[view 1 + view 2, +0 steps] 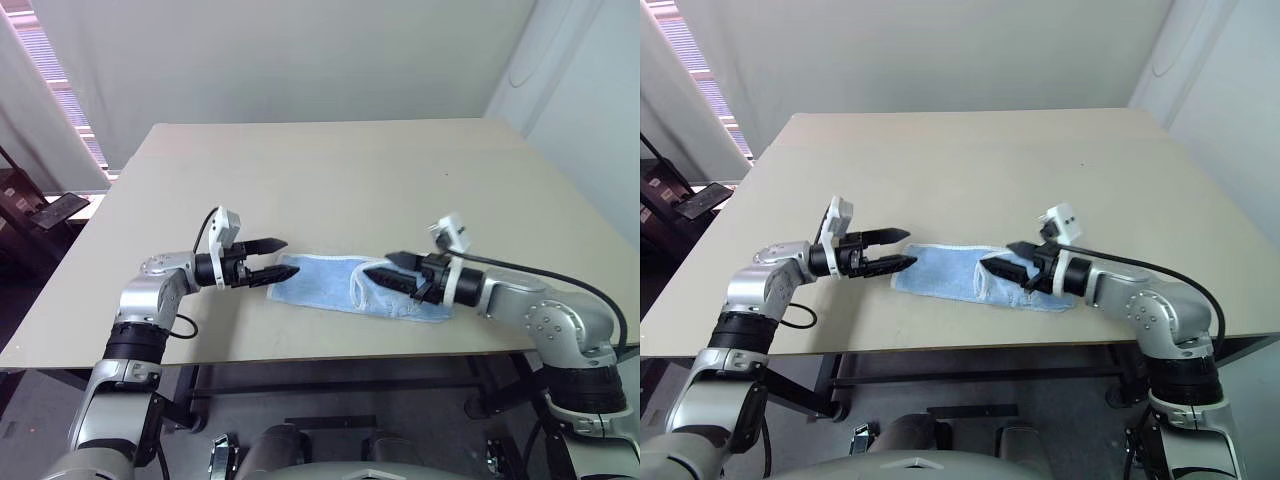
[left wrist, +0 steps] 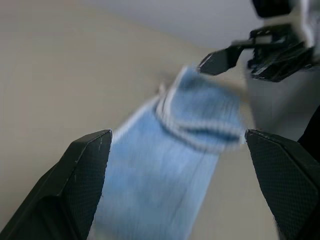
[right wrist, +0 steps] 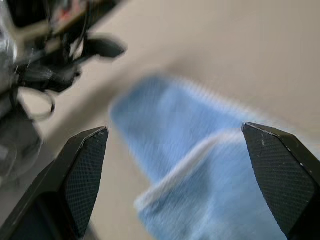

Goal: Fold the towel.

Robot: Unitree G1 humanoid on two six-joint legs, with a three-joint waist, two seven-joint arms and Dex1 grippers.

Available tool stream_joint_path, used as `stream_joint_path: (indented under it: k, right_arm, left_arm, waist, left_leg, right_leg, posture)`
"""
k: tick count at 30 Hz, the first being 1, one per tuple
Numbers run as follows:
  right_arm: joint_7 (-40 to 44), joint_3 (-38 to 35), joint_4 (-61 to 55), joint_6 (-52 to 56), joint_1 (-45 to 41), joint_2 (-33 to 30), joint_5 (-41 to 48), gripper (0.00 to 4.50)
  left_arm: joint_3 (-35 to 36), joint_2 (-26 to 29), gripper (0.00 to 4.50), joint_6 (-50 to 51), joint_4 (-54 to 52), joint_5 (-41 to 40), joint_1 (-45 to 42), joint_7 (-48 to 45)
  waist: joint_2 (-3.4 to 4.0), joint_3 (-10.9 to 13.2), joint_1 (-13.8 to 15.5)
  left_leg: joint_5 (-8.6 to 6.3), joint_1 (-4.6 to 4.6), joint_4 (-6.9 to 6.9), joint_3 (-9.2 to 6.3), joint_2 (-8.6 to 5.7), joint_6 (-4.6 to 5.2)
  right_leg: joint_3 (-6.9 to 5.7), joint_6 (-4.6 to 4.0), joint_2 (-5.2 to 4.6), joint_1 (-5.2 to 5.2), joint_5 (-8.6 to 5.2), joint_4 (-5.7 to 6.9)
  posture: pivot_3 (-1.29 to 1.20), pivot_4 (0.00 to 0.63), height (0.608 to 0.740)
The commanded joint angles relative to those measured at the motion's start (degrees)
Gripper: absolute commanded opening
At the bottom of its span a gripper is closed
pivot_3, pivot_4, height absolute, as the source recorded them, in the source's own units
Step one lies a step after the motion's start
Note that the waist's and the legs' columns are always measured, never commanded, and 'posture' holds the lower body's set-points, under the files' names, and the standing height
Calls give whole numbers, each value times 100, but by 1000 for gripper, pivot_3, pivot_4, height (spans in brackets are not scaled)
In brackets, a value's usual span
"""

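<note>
Towel lay crosswise between two open grippers.
The towel [image 1: 345, 287] rested near the table [image 1: 350, 170] front edge — long axis left to right. Left gripper [image 1: 268, 260] stood just off its left end, right gripper [image 1: 385, 268] over its folded right end (nearer) — both with fingers spread, holding nothing.

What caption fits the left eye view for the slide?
Both open grippers, left and right, flank the light-blue towel, lying folded on the beige table.
</note>
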Motion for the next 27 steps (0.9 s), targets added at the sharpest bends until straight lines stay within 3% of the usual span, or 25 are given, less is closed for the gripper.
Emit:
stream_joint_path:
  k: [1, 3, 7, 14, 16, 27]
  right_arm:
    - [214, -420, -50, -556, 82, -192, -140, 4470]
    - [401, -465, 8, -1082, 331, -297, -456, 4103]
    - [750, -498, 471, -1802, 661, -318, -798, 2836]
    - [827, -199, 1146, -2582, 783, -52, -1402, 163]
    - [729, -93, 1507, -2798, 769, 100, -1650, 0]
    - [260, 546, 2978, -3640, 590, 634, -2853, 0]
  left_arm:
    - [-90, -341, 4500, 187, -418, -305, -285, -7]
    - [-173, -711, 4500, 430, -470, -490, -432, 19]
    - [-753, -1180, 3233, 408, -417, -272, -472, -198]
    - [-1470, -1733, 602, -479, 517, 508, -555, -174]
    - [-1524, -1944, 24, -817, 1002, 726, -599, -21]
    - [-1187, -2600, 24, -2065, 3262, 1321, -1012, 622]
  waist:
    - [-1, -1, 6]
    - [-3, -2, 2]
    - [-4, -3, -18]
    - [-3, -2, -22]
    - [-3, -2, -5]
    - [-6, -2, -19]
  left_leg:
    - [0, 0, 1, -2, 0, 0]
    - [0, 0, 1, -4, 0, 0]
    - [2, 1, 1, -7, 0, -1]
    - [17, 27, 0, -10, 3, -27]
    - [17, 42, -1, -12, 4, -28]
    - [17, 83, 3, -13, 4, -28]
  right_leg:
    - [-3, 1, -1, 2, 0, 0]
    - [-6, 2, -1, 5, 1, -2]
    - [-12, 4, 0, 27, 2, -2]
    - [-11, 3, 2, 26, 2, 37]
    - [-11, 1, 2, 37, 0, 48]
    - [-13, 2, 0, 55, 1, 50]
  posture:
    - [0, 0, 736]
    - [0, 0, 736]
    - [0, 0, 736]
    - [0, 0, 736]
    - [0, 0, 736]
    - [0, 0, 736]
